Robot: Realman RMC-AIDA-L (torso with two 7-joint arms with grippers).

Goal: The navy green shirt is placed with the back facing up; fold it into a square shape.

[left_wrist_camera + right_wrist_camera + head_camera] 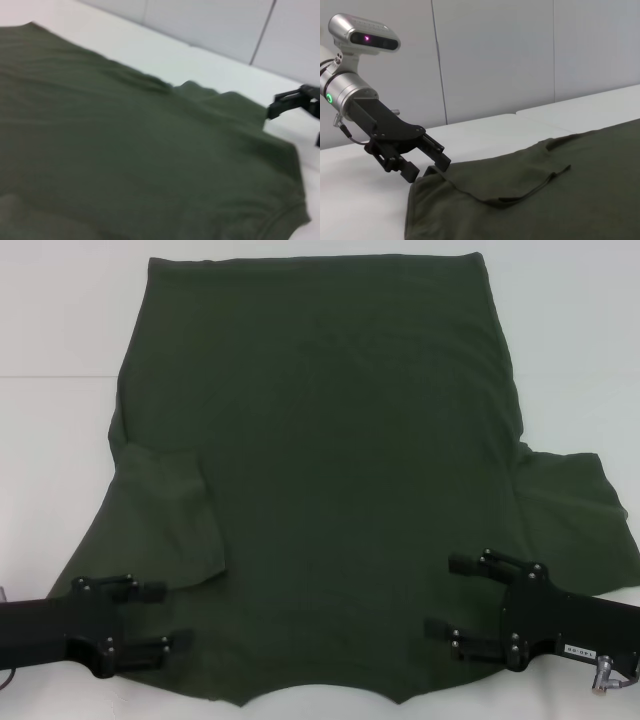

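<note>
The navy green shirt [330, 470] lies flat on the white table, hem at the far side and neckline at the near edge. Its left sleeve [170, 510] is folded in over the body, while the right sleeve [580, 510] lies spread out. My left gripper [160, 618] hovers over the near left shoulder, open and pointing inward. My right gripper [450, 597] stands open over the near right shoulder, also pointing inward. The right wrist view shows the left gripper [427, 162] at the edge of the shirt [545, 190]. In the left wrist view the shirt [125, 150] fills the picture, with the right gripper's fingers [292, 102] beyond it.
The white table [60, 320] shows on both sides of the shirt and beyond its hem. A seam in the tabletop [50, 375] runs across at the left. Grey wall panels [520, 60] stand behind the table.
</note>
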